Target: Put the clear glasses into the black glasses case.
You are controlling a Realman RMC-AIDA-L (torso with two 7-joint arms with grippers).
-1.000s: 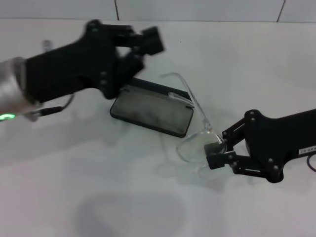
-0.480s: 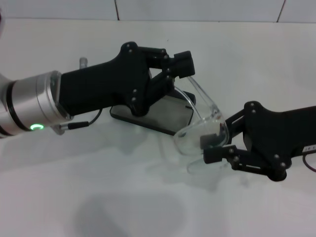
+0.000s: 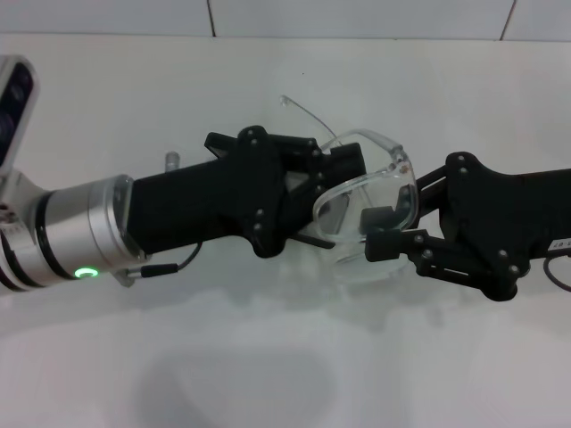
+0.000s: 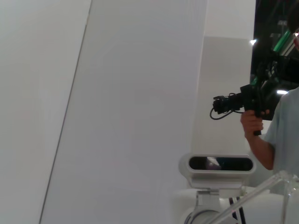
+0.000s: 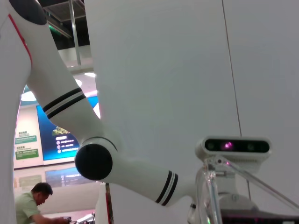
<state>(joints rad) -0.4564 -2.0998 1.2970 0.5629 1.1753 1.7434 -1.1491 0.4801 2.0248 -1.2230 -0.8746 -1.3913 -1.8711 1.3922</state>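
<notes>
The clear glasses (image 3: 370,183) hang in the air above the white table, lenses tilted toward me, one thin arm pointing up and back. My right gripper (image 3: 382,232) comes in from the right and is shut on the lower rim of a lens. My left gripper (image 3: 343,174) reaches in from the left and sits right against the glasses' left side. A clear arm of the glasses (image 4: 261,195) crosses the left wrist view, and a clear part of the glasses (image 5: 211,196) also shows in the right wrist view. The black glasses case is hidden under the left gripper.
The white table (image 3: 268,357) spreads all around, with a tiled wall at its back edge. Both wrist views look upward at my head camera (image 4: 219,164) and at white walls, the left one also at a person holding a camera (image 4: 261,116).
The right gripper has lifted the glasses up and back, off the table. The left arm has swung right and forward, and now covers the case and meets the glasses.
</notes>
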